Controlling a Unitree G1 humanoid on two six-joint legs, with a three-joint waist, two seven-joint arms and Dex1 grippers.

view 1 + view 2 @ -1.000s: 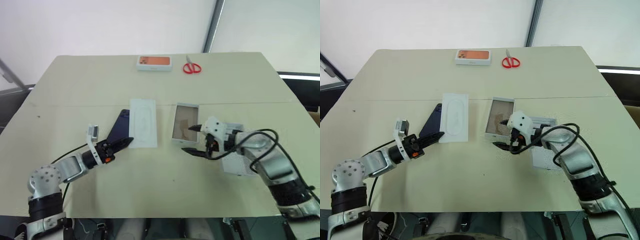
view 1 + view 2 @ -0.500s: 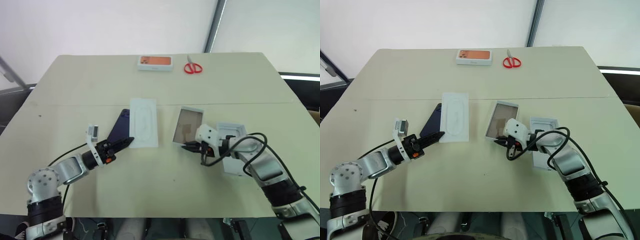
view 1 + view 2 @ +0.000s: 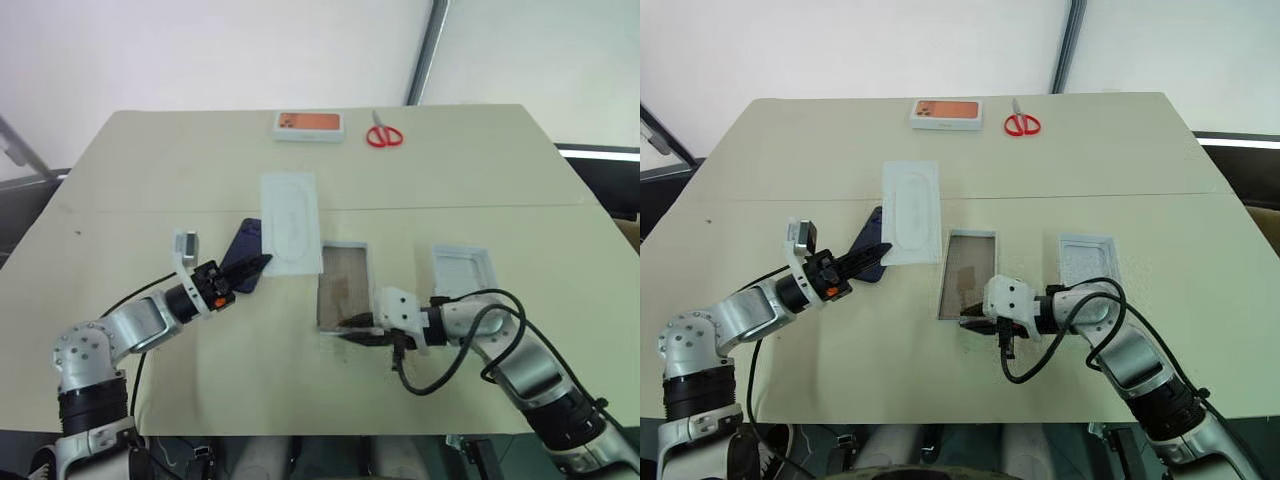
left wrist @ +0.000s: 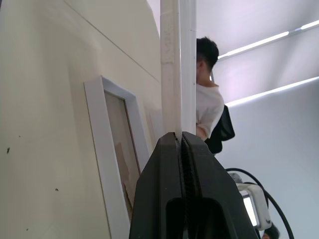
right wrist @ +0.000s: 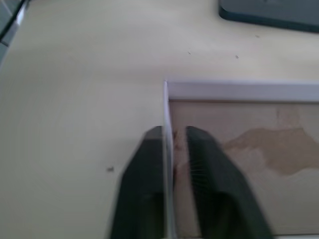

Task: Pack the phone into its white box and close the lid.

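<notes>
Right pincer (image 3: 975, 324) straddles near wall of box (image 3: 967, 275), loosely, for positioning. Left pincer (image 3: 862, 262) clenched on flat white insert card left of box.

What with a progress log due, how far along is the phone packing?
Little is done. The shallow white cardboard tray lies open and empty, its tan inside showing. In hand: the right pincer straddles its near wall. The left pincer is shut on the flat white insert card, above the slim navy-blue phone. Left: phone into tray, then the white lid, lying apart.
</notes>
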